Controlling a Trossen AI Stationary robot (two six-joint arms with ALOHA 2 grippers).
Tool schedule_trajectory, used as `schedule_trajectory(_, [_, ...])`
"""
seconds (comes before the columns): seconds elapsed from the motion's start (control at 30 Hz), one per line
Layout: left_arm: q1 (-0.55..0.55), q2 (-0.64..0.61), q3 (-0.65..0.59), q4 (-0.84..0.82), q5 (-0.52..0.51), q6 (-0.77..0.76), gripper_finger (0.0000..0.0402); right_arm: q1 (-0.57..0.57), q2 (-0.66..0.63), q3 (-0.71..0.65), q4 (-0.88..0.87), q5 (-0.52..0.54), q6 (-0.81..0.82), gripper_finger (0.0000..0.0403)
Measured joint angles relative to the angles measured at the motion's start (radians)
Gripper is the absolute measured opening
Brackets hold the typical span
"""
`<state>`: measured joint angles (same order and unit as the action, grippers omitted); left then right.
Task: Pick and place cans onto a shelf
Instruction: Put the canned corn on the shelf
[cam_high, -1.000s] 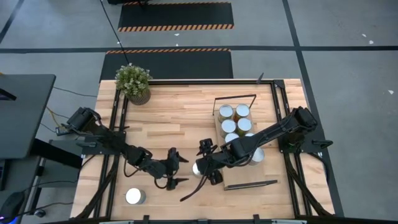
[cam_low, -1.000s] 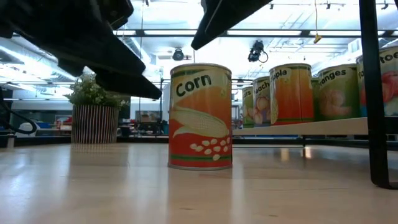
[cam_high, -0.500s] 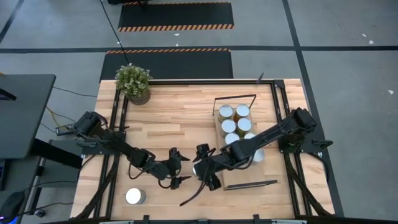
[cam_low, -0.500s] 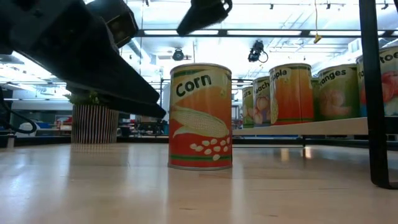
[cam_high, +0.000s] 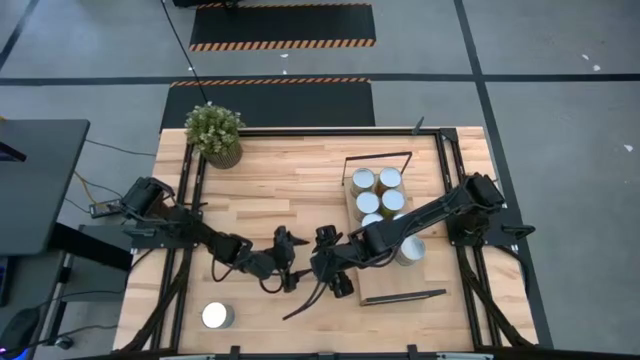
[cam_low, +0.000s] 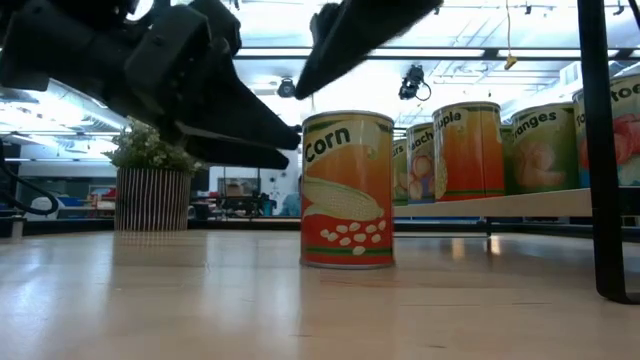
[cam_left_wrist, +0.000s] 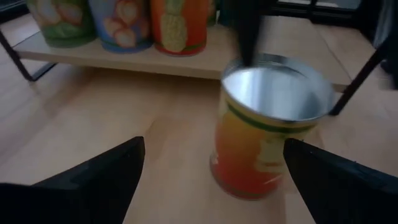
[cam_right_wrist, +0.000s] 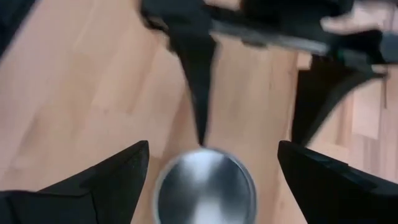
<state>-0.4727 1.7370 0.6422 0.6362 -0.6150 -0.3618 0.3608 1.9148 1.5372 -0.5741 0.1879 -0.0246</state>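
1. A corn can (cam_low: 347, 188) stands upright on the worktop (cam_high: 290, 180), near the middle front.
2. The left gripper (cam_high: 283, 268) is just beside this can, with its jaws wide open and the can in front of them.
3. The right gripper (cam_high: 327, 268) is over the same can, jaws open too, one on each side of it.
4. More cans (cam_high: 376, 193) stand on the shelf (cam_low: 500, 204), to the right.
5. One can (cam_high: 217, 316) stands alone near the front left corner.
6. A potted plant (cam_high: 215, 133) sits at the back left.
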Motion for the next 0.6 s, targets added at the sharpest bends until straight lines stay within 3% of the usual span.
schedule_trajectory(0.27, [-0.035, -0.014, 0.0, -0.024, 0.009, -0.032, 0.0389, -0.012, 0.0, -0.05, 0.01, 0.0, 0.005, 0.0376])
schedule_trajectory(0.6, [-0.047, -0.155, -0.001, -0.249, 0.02, -0.071, 0.0389, -0.022, 0.0, -0.056, -0.008, -0.037, -0.004, 0.0382])
